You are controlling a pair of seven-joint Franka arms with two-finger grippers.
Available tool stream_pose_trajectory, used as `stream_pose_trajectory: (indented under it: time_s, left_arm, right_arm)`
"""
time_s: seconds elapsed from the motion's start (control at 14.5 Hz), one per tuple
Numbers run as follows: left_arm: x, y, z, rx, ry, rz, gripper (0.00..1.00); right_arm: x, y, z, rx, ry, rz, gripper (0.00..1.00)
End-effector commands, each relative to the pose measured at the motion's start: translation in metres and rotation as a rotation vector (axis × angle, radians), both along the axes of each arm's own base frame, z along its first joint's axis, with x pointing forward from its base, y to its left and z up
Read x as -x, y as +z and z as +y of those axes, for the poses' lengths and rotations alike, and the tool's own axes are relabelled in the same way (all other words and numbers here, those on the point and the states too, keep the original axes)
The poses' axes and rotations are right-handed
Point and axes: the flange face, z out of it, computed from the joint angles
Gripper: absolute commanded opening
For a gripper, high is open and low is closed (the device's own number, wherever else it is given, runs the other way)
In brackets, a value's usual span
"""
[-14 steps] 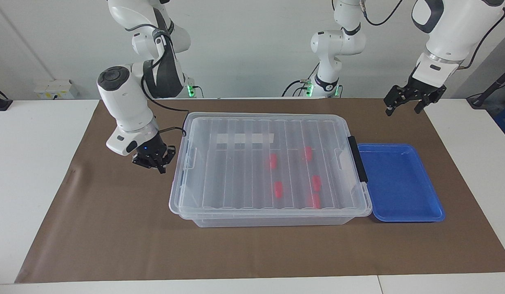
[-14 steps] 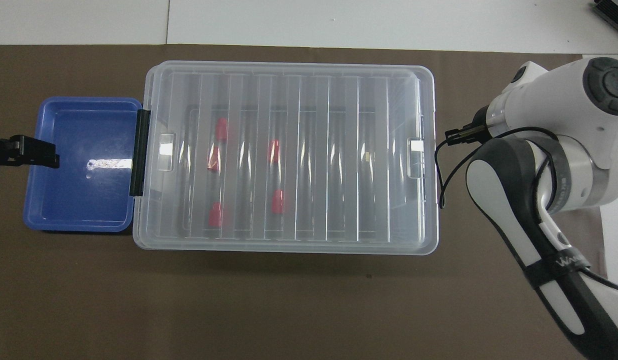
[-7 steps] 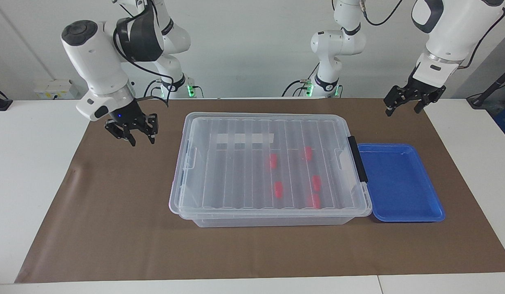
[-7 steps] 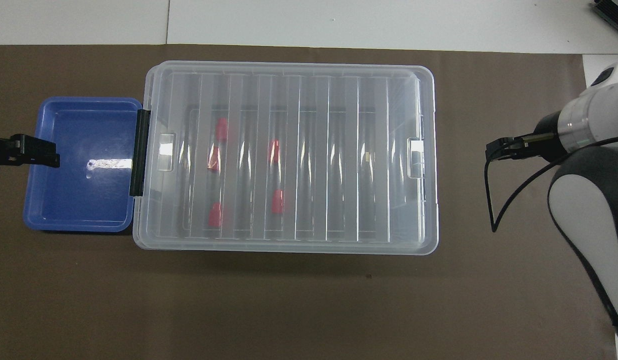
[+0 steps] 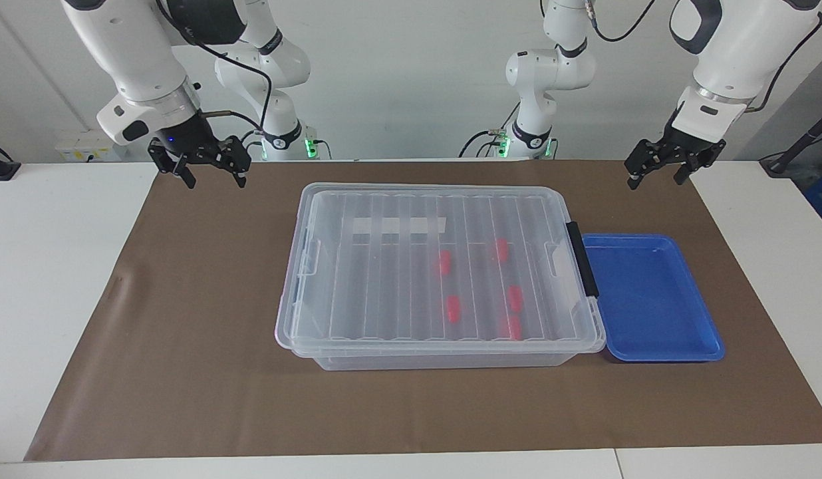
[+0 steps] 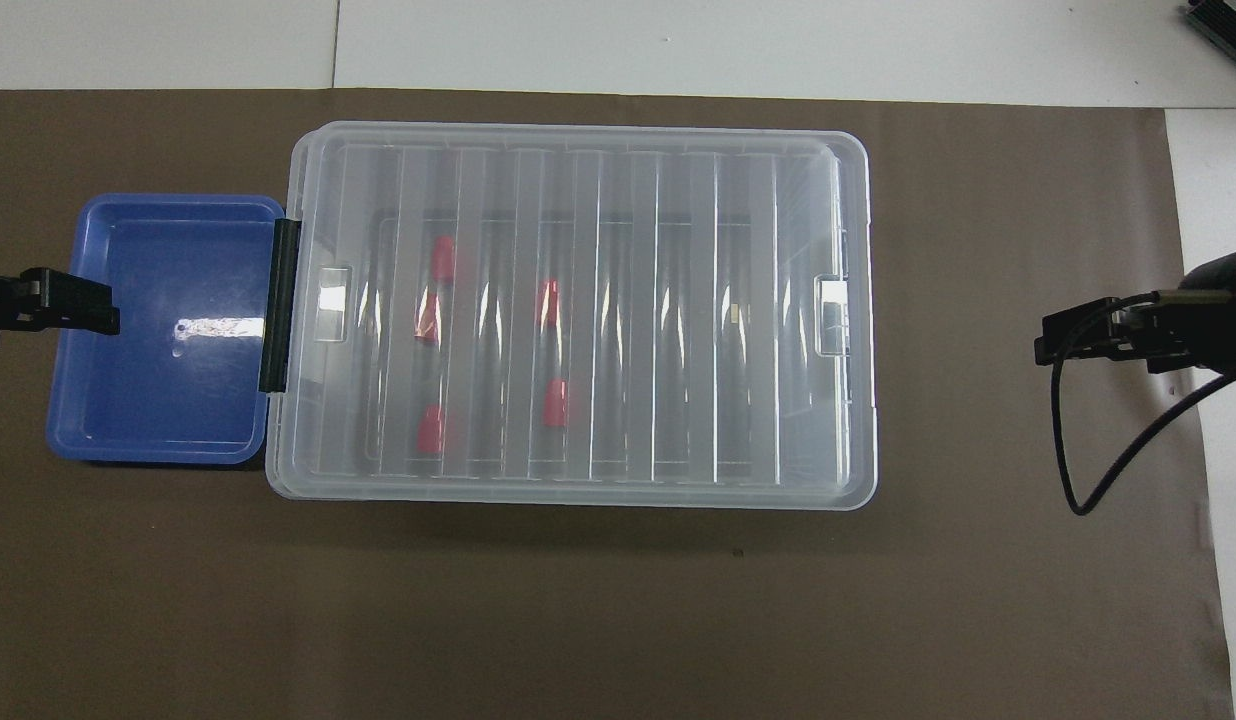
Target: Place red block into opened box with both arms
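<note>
We see a clear plastic box (image 5: pixel 437 279) with its ribbed see-through lid (image 6: pixel 578 300) resting on top, standing in the middle of a brown mat (image 5: pixel 185 372) that covers the tabletop (image 5: pixel 45 266). Through the lid we can make out five small red blocks lying on the floor of the box, toward the left arm's end: one red block (image 5: pixel 444 262) sits near the middle of the box, with the other four scattered close by. A black handle (image 5: pixel 582 258) runs along the end of the box at the left arm's side, and a white label strip (image 5: pixel 399 226) shows through the lid. Touching that same end of the box is a shallow blue tray (image 5: pixel 650 299) with nothing visible inside it. The right gripper (image 5: pixel 210 171) hangs in the air over the brown mat at the right arm's end of the tabletop, well apart from the box, its jaws spread wide and holding nothing. The left gripper (image 5: pixel 657 173) waits in the air near the corner of the mat at the left arm's end, jaws likewise spread wide and holding nothing.
</note>
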Motion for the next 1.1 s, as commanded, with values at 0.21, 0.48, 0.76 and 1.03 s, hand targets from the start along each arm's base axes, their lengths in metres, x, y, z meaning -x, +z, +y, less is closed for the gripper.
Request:
stream_pose_trajectory:
  time_s: [0.21,0.48,0.76,1.03]
  left_arm:
    - [0.0057,0.0035,-0.0019,-0.016,0.013,-0.016,1.0]
    - [0.0057,0.0035,-0.0019,-0.015,0.015,-0.016,1.0]
    - [0.0057,0.0035,-0.0019,-0.016,0.013,-0.016,1.0]
    - [0.0057,0.0035,-0.0019,-0.016,0.012,-0.016,1.0]
  right_arm:
    - [-0.0013,0.0027,-0.0053,0.113,0.03,-0.02,1.0]
    - [-0.0008,0.0106,-0.0053,0.107,0.036,-0.004,1.0]
    - [-0.0006,0.0098,-0.0044,0.055,0.017,0.003,1.0]
    - [0.0001,0.0088,-0.0069,0.053,0.012,0.004,1.0]
